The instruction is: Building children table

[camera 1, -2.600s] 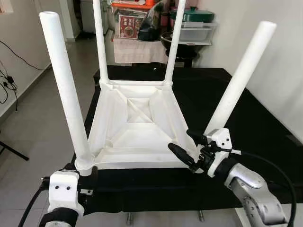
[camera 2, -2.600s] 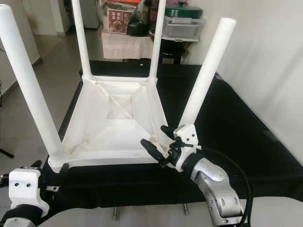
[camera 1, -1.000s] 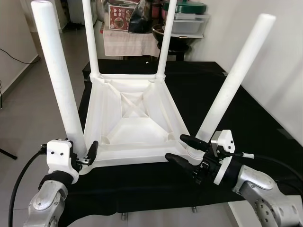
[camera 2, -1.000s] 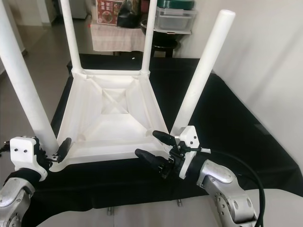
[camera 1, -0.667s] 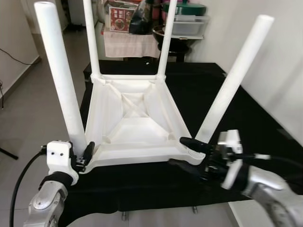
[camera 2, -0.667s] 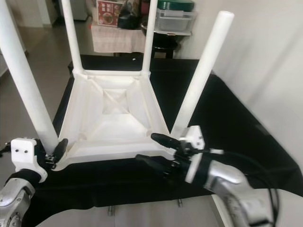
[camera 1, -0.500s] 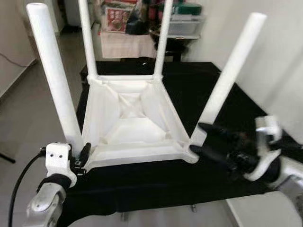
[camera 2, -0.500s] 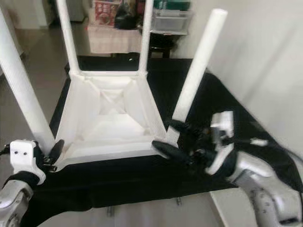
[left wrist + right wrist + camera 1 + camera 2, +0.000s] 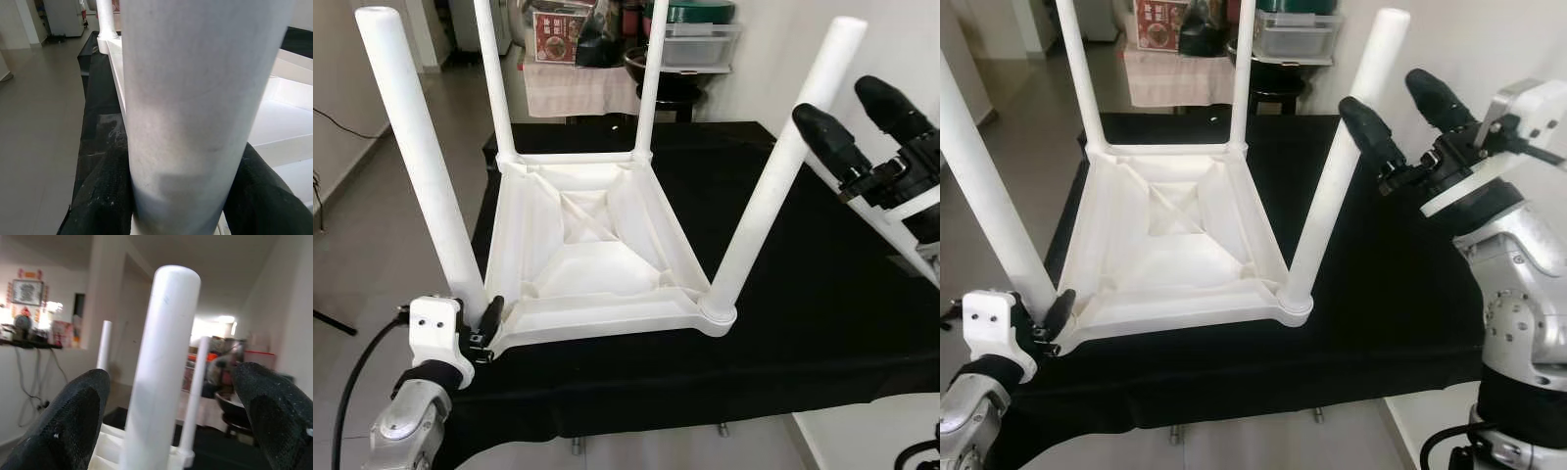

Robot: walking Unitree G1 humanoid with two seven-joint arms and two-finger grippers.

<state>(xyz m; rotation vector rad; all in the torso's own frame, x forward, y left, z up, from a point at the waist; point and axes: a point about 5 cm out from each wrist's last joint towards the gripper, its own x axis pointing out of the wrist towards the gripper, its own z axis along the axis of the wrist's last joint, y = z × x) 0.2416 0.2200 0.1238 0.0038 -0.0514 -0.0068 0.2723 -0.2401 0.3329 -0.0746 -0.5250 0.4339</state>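
Note:
A white plastic children's table lies upside down on a black cloth, all four legs pointing up. My left gripper is at the base of the near-left leg. In the left wrist view both black fingers press against that leg. My right gripper is raised and open near the top of the near-right leg, just to its right and not touching. The right wrist view shows that leg ahead, between the spread fingers.
Behind the table stand a shelf with plastic containers and a dark pot. Tiled floor lies to the left, with a cable by the wall. A white wall runs along the right.
My right gripper has left the base of the near-right leg and risen to its top, still open. The left gripper stays on the near-left leg.

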